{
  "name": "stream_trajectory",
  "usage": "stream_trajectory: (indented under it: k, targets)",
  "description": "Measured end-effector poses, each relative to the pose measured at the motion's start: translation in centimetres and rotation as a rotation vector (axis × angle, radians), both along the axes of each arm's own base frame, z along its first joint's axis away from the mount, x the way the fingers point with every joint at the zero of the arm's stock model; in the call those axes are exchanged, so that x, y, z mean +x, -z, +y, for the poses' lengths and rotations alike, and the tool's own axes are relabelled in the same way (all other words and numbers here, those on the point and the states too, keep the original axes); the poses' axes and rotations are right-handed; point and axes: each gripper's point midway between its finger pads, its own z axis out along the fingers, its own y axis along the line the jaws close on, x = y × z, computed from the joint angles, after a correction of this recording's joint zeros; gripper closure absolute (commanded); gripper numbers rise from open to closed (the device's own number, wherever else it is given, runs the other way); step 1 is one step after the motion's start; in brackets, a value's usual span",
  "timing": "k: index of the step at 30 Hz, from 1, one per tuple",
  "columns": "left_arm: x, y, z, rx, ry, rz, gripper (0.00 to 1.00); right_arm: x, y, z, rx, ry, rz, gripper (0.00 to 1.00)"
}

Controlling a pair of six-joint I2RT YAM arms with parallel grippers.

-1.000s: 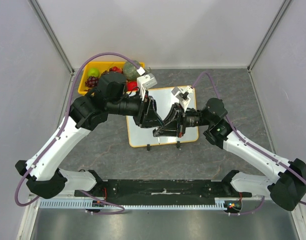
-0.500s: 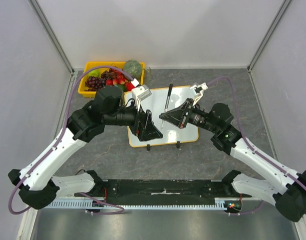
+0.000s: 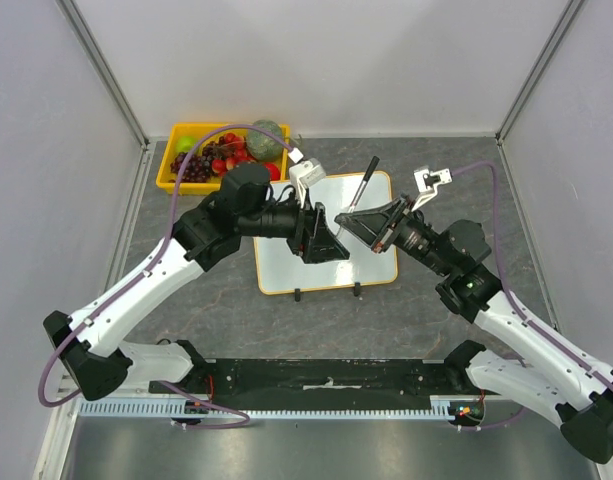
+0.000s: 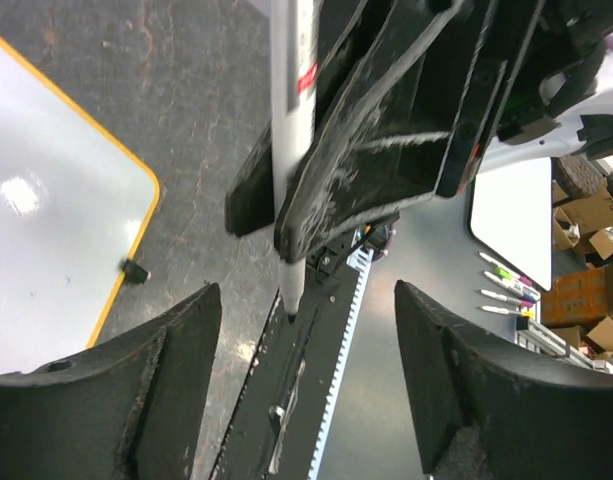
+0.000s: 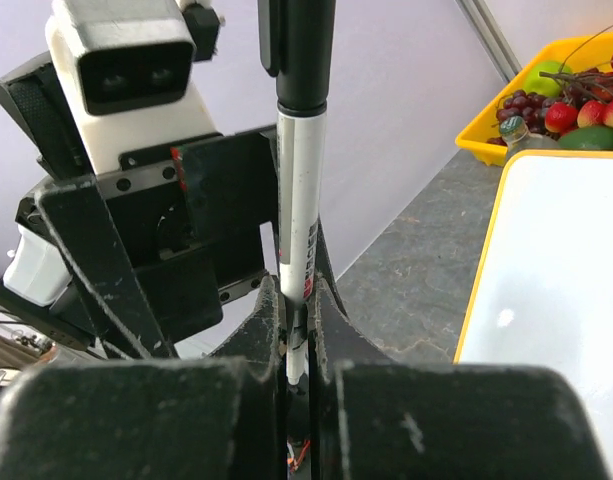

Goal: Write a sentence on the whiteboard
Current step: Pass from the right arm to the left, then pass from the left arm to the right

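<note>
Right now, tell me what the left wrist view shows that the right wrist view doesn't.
Only the left wrist view: the bare tip of the marker, a black clip on the edge of the whiteboard, and the left gripper open, holding nothing. Only the right wrist view: the yellow fruit tray, the white camera box on the left wrist, and the marker's black upper end. Both: the right gripper shut on the marker, and the whiteboard with no writing visible.

The whiteboard (image 3: 286, 270) is laid on the counter (image 3: 416, 310), the fruit tray (image 3: 164, 172) set behind it leftward, the marker (image 3: 363, 186) raised over its far edge.
</note>
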Motion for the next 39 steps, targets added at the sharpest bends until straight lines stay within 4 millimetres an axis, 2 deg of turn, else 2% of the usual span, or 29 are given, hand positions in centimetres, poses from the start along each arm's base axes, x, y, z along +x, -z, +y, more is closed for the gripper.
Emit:
stream_trajectory:
  k: [2, 4, 8, 10, 12, 14, 15, 16, 17, 18, 20, 21, 25, 33, 39]
  targets:
    - [0.3, -0.4, -0.5, -0.023, 0.002, -0.006, 0.44, -0.1, 0.3, 0.0, 0.008, -0.002, 0.013, 1.0]
    - [0.4, -1.0, -0.9, -0.05, 0.009, -0.011, 0.48, 0.0, 0.7, 0.0, 0.012, -0.002, 0.027, 1.0]
    - [0.9, -1.4, -1.3, -0.077, 0.0, -0.019, 0.86, -0.2, 0.6, 0.0, 0.031, -0.008, 0.042, 1.0]
    - [1.2, -1.3, -1.4, -0.082, -0.01, -0.013, 0.98, -0.4, 0.2, -0.2, 0.045, -0.008, 0.033, 1.0]
    - [1.2, -1.4, -1.5, -0.091, -0.008, -0.015, 0.98, -0.4, 0.1, -0.3, 0.048, -0.005, 0.033, 1.0]
    - [1.3, -1.5, -1.6, -0.095, -0.008, -0.018, 0.98, -0.3, 0.0, -0.4, 0.053, 0.001, 0.033, 0.89]
    - [1.3, -1.5, -1.6, -0.097, -0.008, -0.018, 0.98, -0.3, 0.0, -0.4, 0.053, 0.002, 0.033, 0.79]
    - [1.3, -1.4, -1.6, -0.097, -0.009, -0.019, 0.98, -0.3, 0.0, -0.5, 0.053, 0.002, 0.033, 0.62]
    - [1.4, -1.4, -1.6, -0.097, -0.01, -0.019, 0.98, -0.3, 0.0, -0.4, 0.052, 0.002, 0.034, 0.53]
    - [1.4, -1.3, -1.6, -0.097, -0.009, -0.018, 0.98, -0.3, 0.1, -0.4, 0.053, 0.002, 0.04, 0.35]
    - [1.2, -1.0, -1.6, -0.091, -0.005, -0.012, 0.98, -0.1, 0.1, -0.5, 0.049, 0.011, 0.036, 0.12]
    - [1.1, -0.9, -1.6, -0.088, -0.004, -0.009, 0.98, -0.1, 0.1, -0.6, 0.046, 0.014, 0.03, 0.03]
    - [0.7, -0.8, -1.2, -0.076, -0.002, 0.002, 0.98, 0.1, 0.0, -0.8, 0.01, 0.032, 0.009, 0.02]
    - [-1.3, -1.0, 0.6, -0.046, 0.018, 0.004, 0.98, 0.3, -4.0, -0.2, -0.054, -0.045, -0.107, 0.02]
    - [-2.5, -0.8, 1.6, -0.022, 0.04, 0.015, 0.98, -0.2, -2.2, 1.2, -0.105, -0.184, -0.087, 0.04]
